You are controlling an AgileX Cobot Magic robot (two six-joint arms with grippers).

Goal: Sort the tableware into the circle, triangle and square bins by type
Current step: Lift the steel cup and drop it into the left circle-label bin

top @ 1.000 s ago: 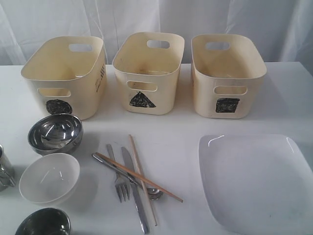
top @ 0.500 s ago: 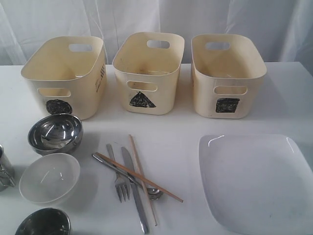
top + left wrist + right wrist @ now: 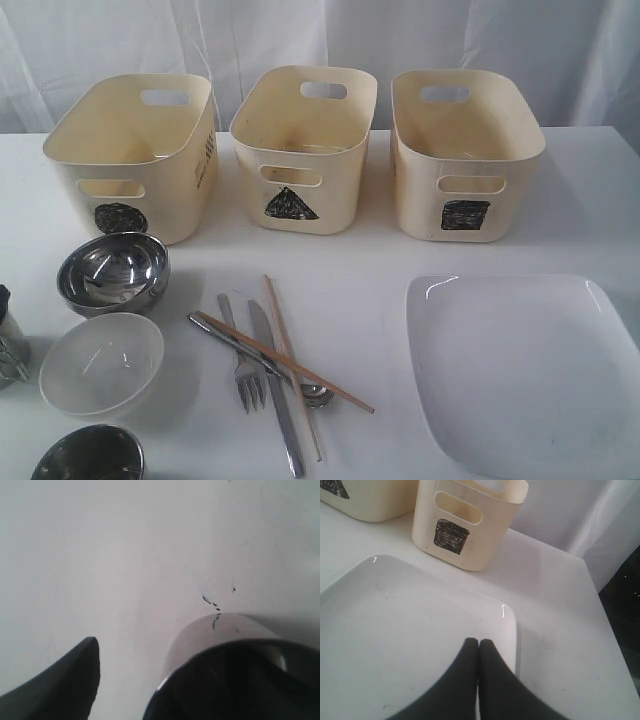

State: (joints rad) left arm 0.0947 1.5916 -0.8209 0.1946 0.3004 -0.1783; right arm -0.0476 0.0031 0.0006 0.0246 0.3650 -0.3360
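1. White table (image 3: pixel 380 250): carries everything listed below.

2. Large white square plate (image 3: pixel 525 370): on the right, in front of the square-marked bin. The right claw (image 3: pixel 479 642) hangs over its near corner, fingers pressed together on nothing.

3. Three cream plastic bins with cut-out handles, in a row at the back: circle bin (image 3: pixel 130 160) on the left, triangle bin (image 3: pixel 300 150) in the middle, square bin (image 3: pixel 465 150) on the right. No tableware shows inside any of them.

4. Shiny steel bowl (image 3: pixel 112 272): in front of the circle bin. The white round bowl (image 3: pixel 100 363) sits just beside it, nearer the front. A second steel bowl (image 3: pixel 88 455) is cut off by the front edge.

5. Steel cup (image 3: pixel 215 645): far left of the table, mouth up (so no long axis to line up with).
   - The left claw (image 3: pixel 159 652) is right over it with its jaws spread and gripping nothing.
   - One finger (image 3: pixel 70 680) stands clear of the cup wall, with bare table between them. The other finger is hidden.
   - The cup lies off toward the hidden finger's side, so centring looks to be the next need.
   - The left arm is plainly the nearer one.

6. Steel fork (image 3: pixel 240 370), steel knife (image 3: pixel 278 400), steel spoon (image 3: pixel 310 393) and wooden chopsticks (image 3: pixel 285 350): a crossed pile at centre front, lying roughly front to back.
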